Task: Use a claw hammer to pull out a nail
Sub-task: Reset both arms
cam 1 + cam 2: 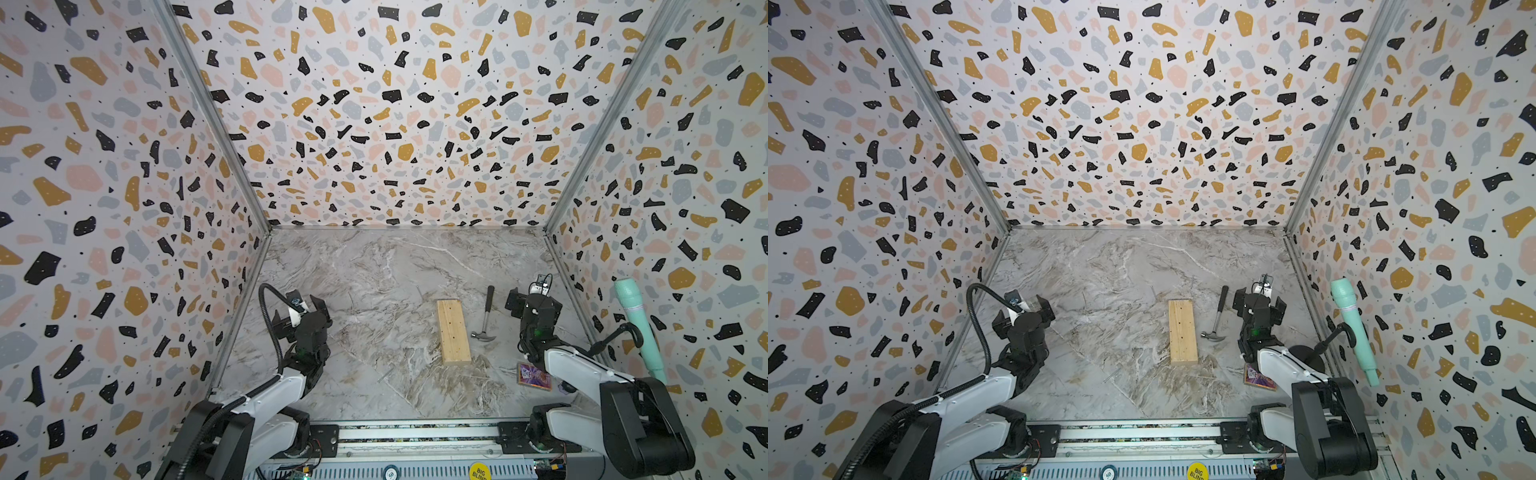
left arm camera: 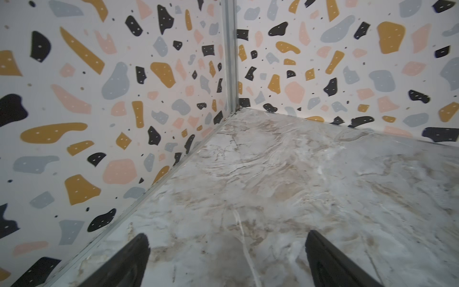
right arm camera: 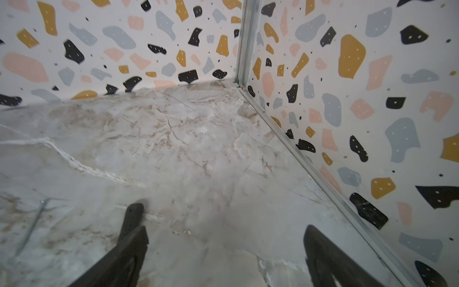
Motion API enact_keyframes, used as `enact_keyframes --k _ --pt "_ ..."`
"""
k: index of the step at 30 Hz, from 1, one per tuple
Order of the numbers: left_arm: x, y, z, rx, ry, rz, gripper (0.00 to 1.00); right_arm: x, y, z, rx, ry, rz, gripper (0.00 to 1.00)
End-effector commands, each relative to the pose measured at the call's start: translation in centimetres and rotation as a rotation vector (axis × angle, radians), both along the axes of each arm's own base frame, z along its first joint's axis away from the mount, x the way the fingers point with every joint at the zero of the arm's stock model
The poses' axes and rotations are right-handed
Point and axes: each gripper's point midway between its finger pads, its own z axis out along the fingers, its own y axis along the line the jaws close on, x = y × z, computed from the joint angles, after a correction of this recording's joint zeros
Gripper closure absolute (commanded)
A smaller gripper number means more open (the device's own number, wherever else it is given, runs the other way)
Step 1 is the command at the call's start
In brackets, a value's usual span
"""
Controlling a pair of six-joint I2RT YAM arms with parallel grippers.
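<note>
While our left pincer (image 2: 227, 234) and right pincer (image 3: 226, 231) gape open and empty, we see the hammer (image 1: 485, 318) lying flat just beside the wooden block (image 1: 454, 332), probably laid there for the right pincer

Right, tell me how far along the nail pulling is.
Done: seemingly the pull itself. The wooden block shows only small dark holes, no nail standing up, and a thin nail-like sliver lies on the table beyond it, too small to confirm.
In hand: nothing. The left gripper and right gripper are open and empty; the claw hammer lies beside the block.
Left: probably nothing.
</note>
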Motion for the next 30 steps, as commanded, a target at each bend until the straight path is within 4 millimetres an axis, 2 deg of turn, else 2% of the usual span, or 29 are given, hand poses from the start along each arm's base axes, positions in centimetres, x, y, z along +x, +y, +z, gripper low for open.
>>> enact_keyframes --k 1,7,10,14,18,21,22,24,26,28,30 --pt "-0.7 1.6 2.8 -0.010 -0.165 0.063 0.00 1.3 0.1 2.5 -0.048 -0.111 0.044 0.01" --pt "-0.9 2.0 1.5 -0.008 -0.186 0.048 0.00 1.8 0.5 0.2 -0.051 -0.076 0.079 0.01" --pt "0.0 1.5 0.9 0.003 -0.173 0.005 0.00 2.0 1.5 0.2 -0.055 -0.070 0.150 0.01" --pt "2.4 -0.7 -0.3 0.051 -0.107 -0.124 0.00 1.3 2.2 0.8 -0.057 -0.112 0.203 0.01" --pt "3.2 -1.5 -0.7 0.050 -0.068 -0.200 0.00 0.5 3.6 1.3 -0.062 -0.150 0.300 0.01" --pt "3.9 -1.4 -0.9 0.030 -0.063 -0.231 0.00 0.6 5.2 1.8 -0.012 -0.205 0.396 0.01" --pt "4.0 -1.5 -1.0 0.026 -0.060 -0.237 0.00 0.6 6.0 1.6 -0.020 -0.224 0.439 0.01" --pt "4.0 -1.4 -1.0 0.024 -0.061 -0.238 0.00 1.1 6.2 -0.1 -0.019 -0.189 0.446 0.01" --pt "4.0 -1.4 -1.0 0.024 -0.059 -0.238 0.00 1.4 6.4 0.5 -0.042 -0.245 0.444 0.01" --pt "4.1 -1.4 -1.0 0.023 -0.061 -0.238 0.00 1.7 6.6 -0.6 -0.029 -0.162 0.455 0.01" --pt "4.1 -1.4 -1.0 0.024 -0.060 -0.237 0.00 1.9 6.6 -0.6 -0.028 -0.170 0.453 0.01"
